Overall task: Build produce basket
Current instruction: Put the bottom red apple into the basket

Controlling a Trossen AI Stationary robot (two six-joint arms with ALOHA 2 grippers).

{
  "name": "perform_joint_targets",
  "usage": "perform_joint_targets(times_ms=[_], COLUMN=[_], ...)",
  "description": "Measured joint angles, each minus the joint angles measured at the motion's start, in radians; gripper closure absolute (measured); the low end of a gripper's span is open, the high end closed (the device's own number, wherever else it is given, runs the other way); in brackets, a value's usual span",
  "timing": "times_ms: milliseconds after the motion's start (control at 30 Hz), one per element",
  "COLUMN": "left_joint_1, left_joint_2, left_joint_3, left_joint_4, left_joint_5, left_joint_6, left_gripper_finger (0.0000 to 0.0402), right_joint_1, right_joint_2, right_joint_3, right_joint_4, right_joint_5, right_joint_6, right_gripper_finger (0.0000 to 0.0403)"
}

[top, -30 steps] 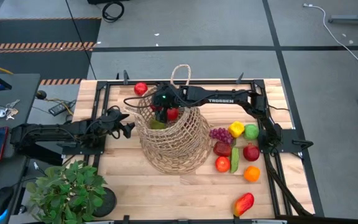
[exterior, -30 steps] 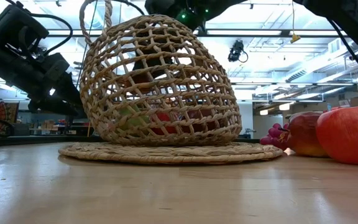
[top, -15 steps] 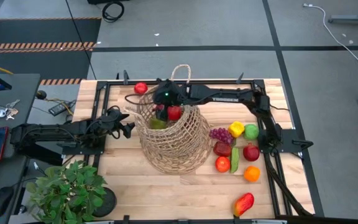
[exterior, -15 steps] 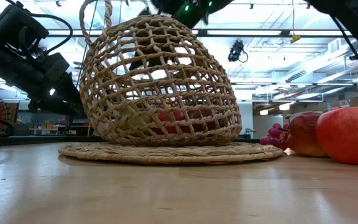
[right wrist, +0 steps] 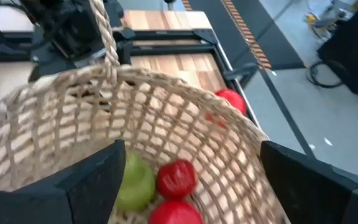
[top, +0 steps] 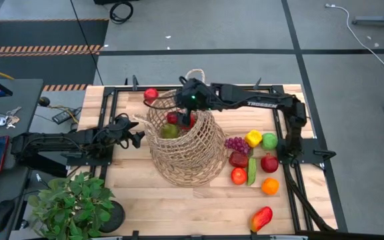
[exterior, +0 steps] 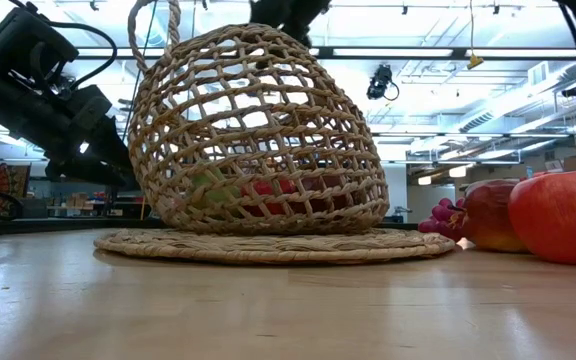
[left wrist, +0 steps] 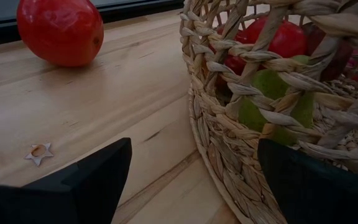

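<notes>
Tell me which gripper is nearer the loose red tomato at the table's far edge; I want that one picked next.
Left. The right gripper hangs open above the basket's rim, well above the tomato. The left gripper waits open at the basket's left side, nearer to the tomato.

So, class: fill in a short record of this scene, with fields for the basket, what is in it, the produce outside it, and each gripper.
basket: wicker basket mid-table, on a woven mat
in basket: red pieces and a green piece
outside: tomato by the far edge; grapes, pepper, orange, mango and others to the basket's right
right gripper: open, above the basket mouth, empty
left gripper: open, beside the basket's left wall, empty
</notes>
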Motion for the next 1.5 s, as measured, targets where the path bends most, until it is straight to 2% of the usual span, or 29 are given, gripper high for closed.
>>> perform_joint_targets(times_ms=[267,567,800,1033,1233,1500], left_joint_1=[0.000,0.000,0.000,0.000,0.000,0.000], left_joint_2=[0.000,0.000,0.000,0.000,0.000,0.000], left_joint_3=[0.000,0.000,0.000,0.000,0.000,0.000], left_joint_4=[0.000,0.000,0.000,0.000,0.000,0.000], left_joint_5=[0.000,0.000,0.000,0.000,0.000,0.000], left_joint_6=[0.000,0.000,0.000,0.000,0.000,0.000], left_gripper_finger=[0.0044,0.0044,0.0044,0.0044,0.0044,0.0044], right_joint_1=[0.079,0.195,0.264,0.324,0.372,0.394], right_joint_2=[-0.037,-0.056,-0.086,-0.090,-0.130,-0.265], right_joint_3=[0.000,-0.001,-0.001,-0.011,-0.143,-0.436], right_joint_4=[-0.204,-0.353,-0.460,-0.592,-0.600,-0.527], right_joint_5=[0.149,0.413,0.513,0.571,0.614,0.664], right_joint_6=[0.053,0.111,0.206,0.344,0.420,0.543], right_gripper_finger=[0.0027,0.0028,0.0028,0.0028,0.0028,0.0028])
